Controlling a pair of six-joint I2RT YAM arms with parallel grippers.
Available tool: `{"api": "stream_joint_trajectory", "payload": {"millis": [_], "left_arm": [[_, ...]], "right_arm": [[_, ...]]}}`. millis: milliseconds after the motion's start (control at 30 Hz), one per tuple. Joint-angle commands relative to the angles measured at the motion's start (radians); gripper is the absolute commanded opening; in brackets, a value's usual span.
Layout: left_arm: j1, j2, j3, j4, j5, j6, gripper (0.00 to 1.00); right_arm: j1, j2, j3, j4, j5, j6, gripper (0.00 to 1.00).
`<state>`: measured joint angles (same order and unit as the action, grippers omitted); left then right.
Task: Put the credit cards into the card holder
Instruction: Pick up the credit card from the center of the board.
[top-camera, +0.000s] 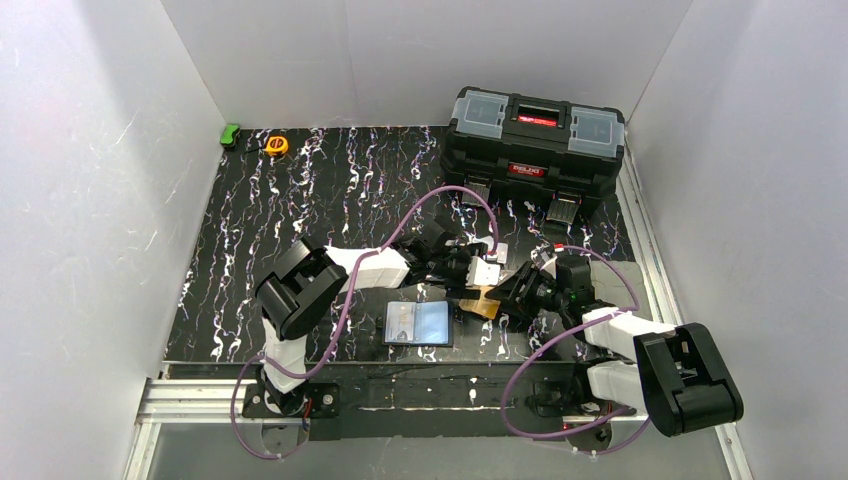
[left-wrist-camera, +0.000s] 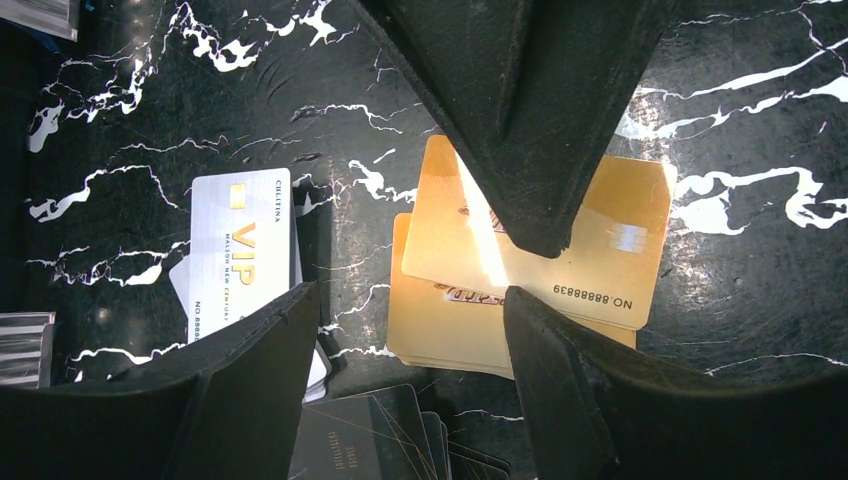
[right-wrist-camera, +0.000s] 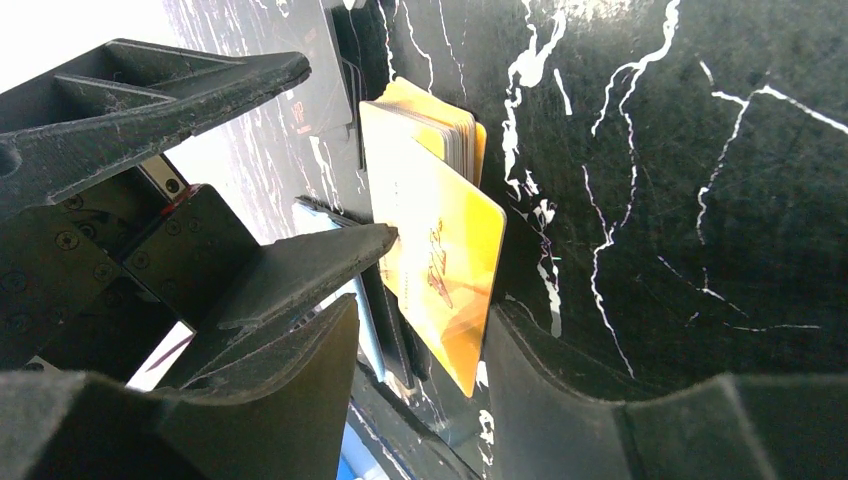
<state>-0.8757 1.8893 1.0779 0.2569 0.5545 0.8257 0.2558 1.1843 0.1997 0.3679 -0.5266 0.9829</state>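
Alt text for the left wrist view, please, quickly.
Stacked glossy orange-gold plastic cards lie on the black white-veined tabletop in front of the open left pincer; a black wedge-shaped finger from above overlaps the top card. A silver-white VIP card lies left.

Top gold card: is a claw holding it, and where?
Seemingly nothing grips it. The top gold card lies on its stack; a finger of the open right gripper presses its face, a fingertip of the open left gripper meets its edge.
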Motion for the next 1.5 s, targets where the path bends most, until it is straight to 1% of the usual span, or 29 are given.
{"api": "stream_joint_trajectory", "payload": {"millis": [0, 200, 367, 500, 567, 633, 767, 800, 867, 1033, 1100, 1200, 1233, 1333, 1400, 1467], "left_arm": [[-0.013, -0.013, 0.007, -0.016, 0.037, -0.017, 0.66], [-0.032, -0.006, 0.025, -0.018, 0.053, -0.043, 0.66], [-0.039, -0.004, 0.034, -0.022, 0.051, -0.053, 0.66], [-0.035, -0.008, 0.054, -0.039, 0.009, -0.083, 0.66], [-0.026, -0.013, 0.069, -0.052, -0.009, -0.103, 0.66], [-0.012, -0.024, 0.084, -0.069, -0.027, -0.132, 0.66], [0.034, -0.062, 0.104, -0.128, -0.034, -0.175, 0.66], [0.044, -0.079, 0.102, -0.143, -0.032, -0.18, 0.67], [0.064, -0.122, 0.094, -0.179, -0.021, -0.184, 0.68], [0.117, -0.216, 0.09, -0.269, 0.025, -0.229, 0.76], [0.134, -0.246, 0.099, -0.312, 0.055, -0.263, 0.82], [0.156, -0.291, 0.112, -0.353, 0.12, -0.331, 0.95], [0.163, -0.309, 0.116, -0.372, 0.159, -0.348, 0.98], [0.175, -0.367, 0.112, -0.412, 0.259, -0.362, 0.98], [0.179, -0.4, 0.096, -0.423, 0.309, -0.358, 0.98], [0.182, -0.429, 0.087, -0.427, 0.355, -0.346, 0.98]], "right_arm": [[0.003, -0.017, -0.01, 0.053, -0.014, 0.011, 0.55], [0.001, -0.01, -0.014, 0.069, -0.019, 0.017, 0.52], [-0.003, -0.004, -0.018, 0.063, -0.022, 0.018, 0.43], [-0.007, -0.006, -0.022, 0.052, -0.022, 0.013, 0.39], [-0.01, -0.014, -0.022, 0.036, -0.019, 0.006, 0.35], [-0.013, -0.025, -0.022, 0.017, -0.018, -0.003, 0.3], [-0.015, -0.061, -0.023, -0.026, -0.009, -0.015, 0.08], [-0.015, -0.069, -0.019, -0.036, -0.009, -0.019, 0.05], [-0.016, -0.096, -0.004, -0.067, -0.02, -0.036, 0.01], [-0.017, -0.167, 0.06, -0.135, -0.097, -0.114, 0.01], [-0.016, -0.196, 0.088, -0.158, -0.141, -0.149, 0.01], [-0.015, -0.233, 0.129, -0.155, -0.243, -0.205, 0.01], [-0.015, -0.249, 0.146, -0.16, -0.265, -0.23, 0.01], [0.007, -0.341, 0.162, -0.14, -0.311, -0.323, 0.01], [0.035, -0.435, 0.156, -0.127, -0.278, -0.397, 0.01], [0.064, -0.504, 0.13, -0.036, -0.264, -0.415, 0.03]]}}
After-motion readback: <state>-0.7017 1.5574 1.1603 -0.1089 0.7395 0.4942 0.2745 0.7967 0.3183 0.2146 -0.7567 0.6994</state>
